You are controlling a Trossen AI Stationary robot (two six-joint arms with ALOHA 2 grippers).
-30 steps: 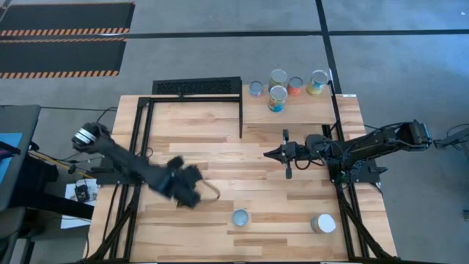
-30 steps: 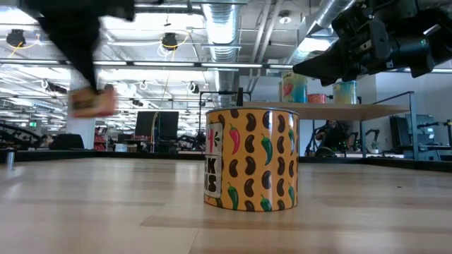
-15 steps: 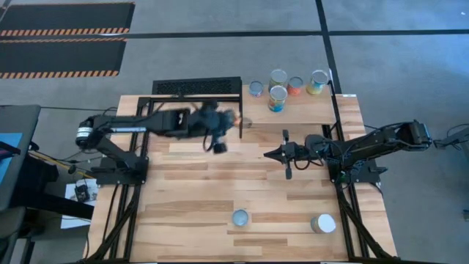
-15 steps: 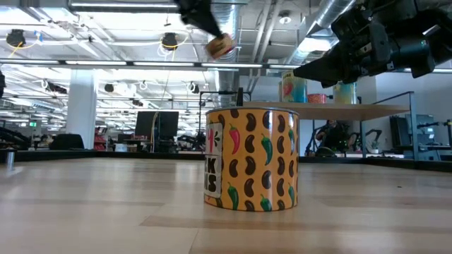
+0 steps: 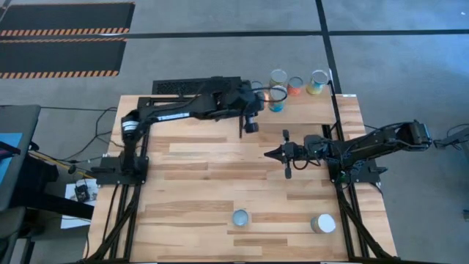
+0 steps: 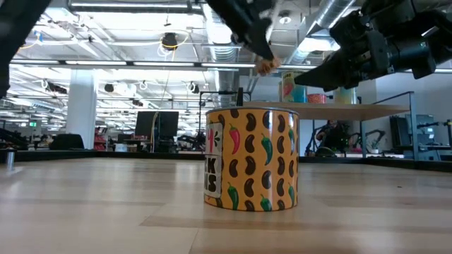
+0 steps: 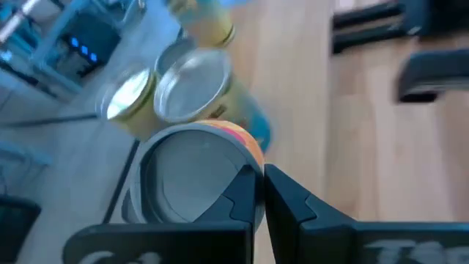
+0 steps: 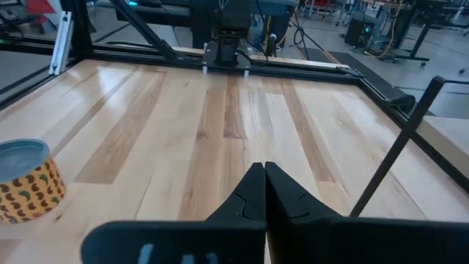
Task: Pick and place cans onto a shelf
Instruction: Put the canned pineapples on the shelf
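Observation:
My left gripper [image 7: 260, 194] is shut on a small can [image 7: 183, 176] with a silver top and an orange side. It hovers over the left part of the shelf [image 5: 308, 110], a pale board with a black post [image 5: 241, 121]. Four cans [image 5: 295, 86] stand on the shelf's far part, and a fifth [image 5: 278, 101] stands nearer the gripper. In the low view the held can [image 6: 267, 67] shows small, above shelf height. My right gripper [image 5: 268, 154] hangs shut over the table's middle, holding nothing. Two more cans [image 5: 240, 218] [image 5: 323, 223] stand on their bases near the table's near edge. My left gripper has the can by the rim of its silver top [image 7: 249, 170], pinched between its two shut fingers. The fingers come slanting down from the table's left side. The can is lifted clear of shelf and table and hangs tilted below the fingertips.
A black grate [image 5: 196, 86] lies along the far edge, left of the shelf. Black frame rails [image 5: 139, 147] run along both sides of the table. The bean-and-chili patterned can [image 6: 251, 159] stands close before the low camera. Bare planks lie between the two arms.
My left gripper has swung with the can from the table's near left part up, toward the far edge and to the right, until it is over the shelf. Its wrist has rolled on the way. The can has stayed lifted in the hold.

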